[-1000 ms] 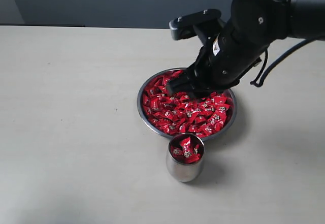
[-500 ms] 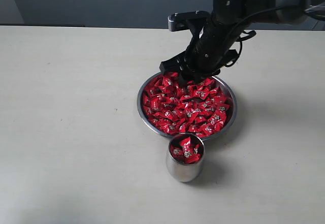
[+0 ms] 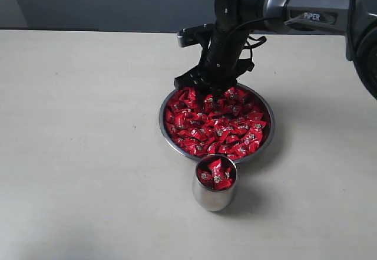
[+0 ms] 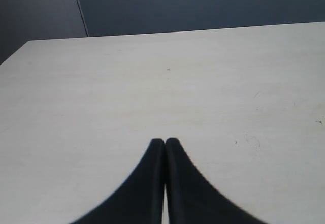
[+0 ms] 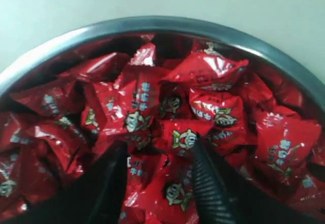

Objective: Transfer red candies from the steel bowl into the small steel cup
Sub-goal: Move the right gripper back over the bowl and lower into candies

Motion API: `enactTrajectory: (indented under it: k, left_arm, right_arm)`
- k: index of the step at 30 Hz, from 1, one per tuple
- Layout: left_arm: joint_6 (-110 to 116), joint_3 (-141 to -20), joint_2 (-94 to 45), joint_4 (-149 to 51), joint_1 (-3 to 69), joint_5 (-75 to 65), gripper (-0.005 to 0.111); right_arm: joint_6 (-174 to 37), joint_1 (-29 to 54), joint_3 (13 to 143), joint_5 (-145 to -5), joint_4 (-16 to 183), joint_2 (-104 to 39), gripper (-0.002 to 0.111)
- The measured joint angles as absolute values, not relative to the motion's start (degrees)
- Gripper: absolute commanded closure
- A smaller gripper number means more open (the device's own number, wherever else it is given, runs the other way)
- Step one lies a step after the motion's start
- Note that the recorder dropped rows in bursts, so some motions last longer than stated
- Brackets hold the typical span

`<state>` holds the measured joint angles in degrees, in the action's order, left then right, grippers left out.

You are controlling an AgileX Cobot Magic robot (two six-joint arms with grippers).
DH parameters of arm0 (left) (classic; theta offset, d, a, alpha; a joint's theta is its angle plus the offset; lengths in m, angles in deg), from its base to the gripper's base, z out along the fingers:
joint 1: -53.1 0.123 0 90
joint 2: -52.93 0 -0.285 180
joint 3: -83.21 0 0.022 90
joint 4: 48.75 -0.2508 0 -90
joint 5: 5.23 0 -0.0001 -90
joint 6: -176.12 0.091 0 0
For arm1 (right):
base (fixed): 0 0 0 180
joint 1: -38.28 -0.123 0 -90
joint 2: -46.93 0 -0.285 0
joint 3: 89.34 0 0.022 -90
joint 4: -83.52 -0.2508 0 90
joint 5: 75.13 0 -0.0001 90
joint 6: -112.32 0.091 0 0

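Swung across the bowl (image 3: 268, 137) away from the cup (image 3: 215, 198), the right gripper (image 5: 157, 152) dips partly open among the candies (image 3: 219, 131), holding nothing, likely starting another pick.

The right arm (image 3: 312, 16) seemingly reads "PIPER".

Wide open over bare counter (image 3: 82, 154) left of and before steel bowl (image 3: 162, 121). Blocked over bowl's far side by right gripper (image 3: 207, 92), jaws apart down among red candies (image 3: 218, 131). Blocked just beside near rim by small steel cup (image 3: 214, 198).
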<state>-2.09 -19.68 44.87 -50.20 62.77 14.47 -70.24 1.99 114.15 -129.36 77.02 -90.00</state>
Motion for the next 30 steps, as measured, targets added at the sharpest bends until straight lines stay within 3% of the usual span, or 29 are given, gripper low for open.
enactTrajectory:
  k: [20, 23, 30]
  left_arm:
    - [-2.1, -19.7, 44.9, -50.2, 62.8, 14.5, 0.106]
    - [-2.1, -19.7, 44.9, -50.2, 62.8, 14.5, 0.106]
    - [-2.1, -19.7, 44.9, -50.2, 62.8, 14.5, 0.106]
  right_arm:
    - [-69.9, 2.0, 114.6, -127.9, 80.6, -93.3, 0.068]
    - [-69.9, 2.0, 114.6, -126.8, 80.1, -93.3, 0.074]
    - [-69.8, 2.0, 114.6, -125.9, 80.0, -94.4, 0.109]
